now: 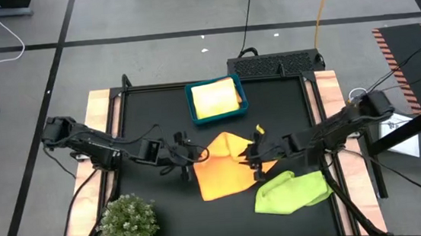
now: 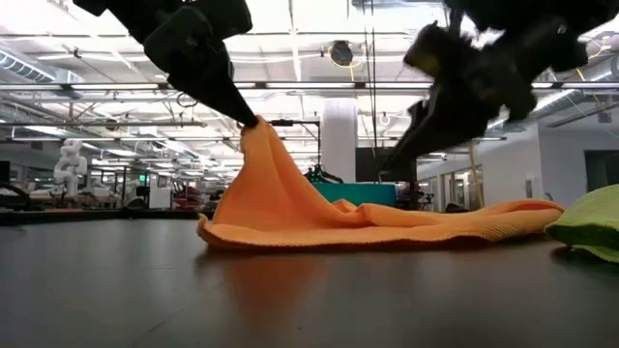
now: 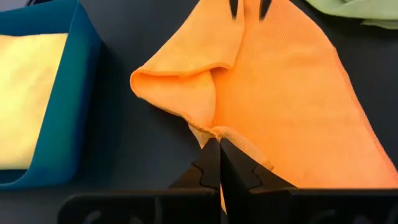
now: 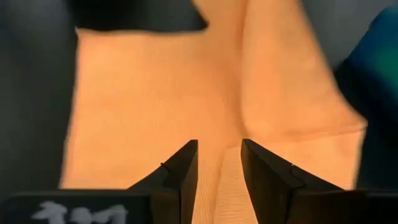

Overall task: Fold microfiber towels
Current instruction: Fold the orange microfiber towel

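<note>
The table is viewed from directly overhead, and level from its surface. Each wrist view is taken close above the orange towel, which is shared by all views.

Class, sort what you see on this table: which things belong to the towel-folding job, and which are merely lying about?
Belong to the job:
orange towel, pinched by the left gripper
lime green towel
yellow towel in the blue bin
right gripper, open

Lying about:
small green plant

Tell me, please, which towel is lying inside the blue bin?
The yellow towel; the orange towel and the lime green towel lie on the table.
</note>
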Tool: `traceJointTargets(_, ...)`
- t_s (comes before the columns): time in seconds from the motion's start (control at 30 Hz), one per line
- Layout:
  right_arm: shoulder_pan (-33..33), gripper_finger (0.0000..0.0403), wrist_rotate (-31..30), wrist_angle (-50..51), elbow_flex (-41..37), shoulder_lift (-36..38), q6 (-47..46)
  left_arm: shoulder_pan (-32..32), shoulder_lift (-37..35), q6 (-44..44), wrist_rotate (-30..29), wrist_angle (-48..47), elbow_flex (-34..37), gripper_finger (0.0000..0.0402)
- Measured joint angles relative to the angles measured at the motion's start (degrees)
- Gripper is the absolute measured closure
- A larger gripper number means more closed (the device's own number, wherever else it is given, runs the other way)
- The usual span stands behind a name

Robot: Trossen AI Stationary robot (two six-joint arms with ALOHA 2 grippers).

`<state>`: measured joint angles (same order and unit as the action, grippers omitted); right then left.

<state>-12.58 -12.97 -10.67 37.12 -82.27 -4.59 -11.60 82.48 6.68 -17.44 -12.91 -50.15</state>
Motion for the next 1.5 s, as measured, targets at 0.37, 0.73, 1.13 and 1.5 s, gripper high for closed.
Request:
traceJointTargets(0.37,0.1,0.0287,-1.5,-5.4,0.0,-10.9,-0.1,0.0,0.0,0.1,0.0,-0.1,0.0,0.0401)
traceJointTargets(0.73,0.2,0.031,-8.9,-4.0,0.0,-12.3,1.1,0.0,0.0,0.3,-0.1,-0.1,0.0,0.0401)
traceJointTargets(1.13,0.2,0.0399,-10.7,-0.4,0.0,-11.9,1.5,0.0,0.0,0.3,-0.1,-0.1,0.0,0.0401)
traceJointTargets(1.5,0.1,0.0298,-10.4,6.4,0.0,-6.1,2.9,0.0,0.0,0.8,-0.1,-0.3,0.0,0.0401)
